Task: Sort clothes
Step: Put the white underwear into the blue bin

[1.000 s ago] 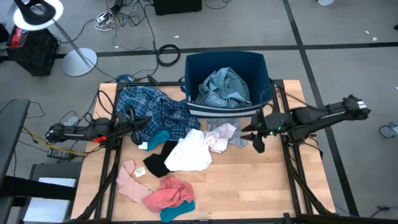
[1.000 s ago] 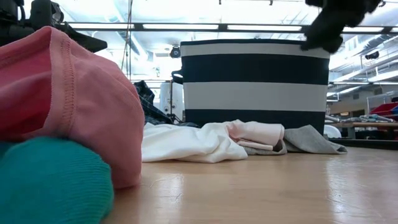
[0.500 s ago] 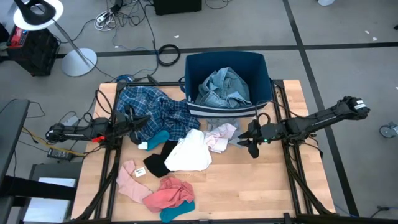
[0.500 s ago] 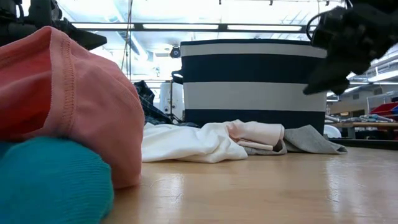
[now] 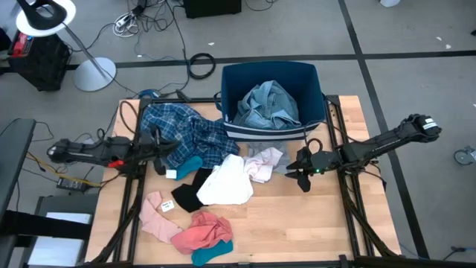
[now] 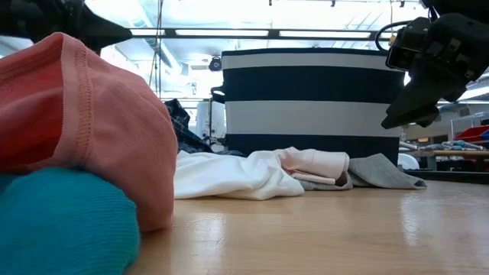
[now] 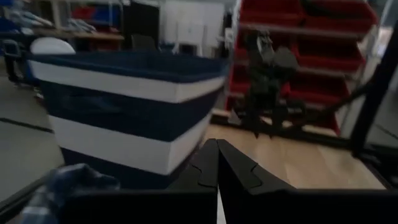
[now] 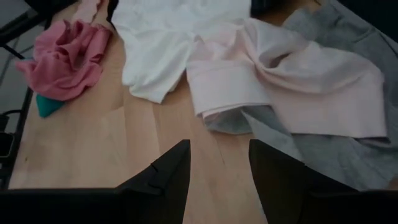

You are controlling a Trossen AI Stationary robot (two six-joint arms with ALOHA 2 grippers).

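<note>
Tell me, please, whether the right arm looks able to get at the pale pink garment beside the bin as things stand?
Probably yes: the right end effector hangs open just beside the pale pink garment, which lies on top of the grey piece, nothing covering it.

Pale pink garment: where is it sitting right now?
In the high view the pale pink garment lies right of table centre, in front of the striped bin, touching the white garment and overlapping the grey piece. The open right gripper hovers beside it.

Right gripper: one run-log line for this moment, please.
right gripper: open, empty, above pale pink garment | left gripper: shut, at plaid shirt
</note>
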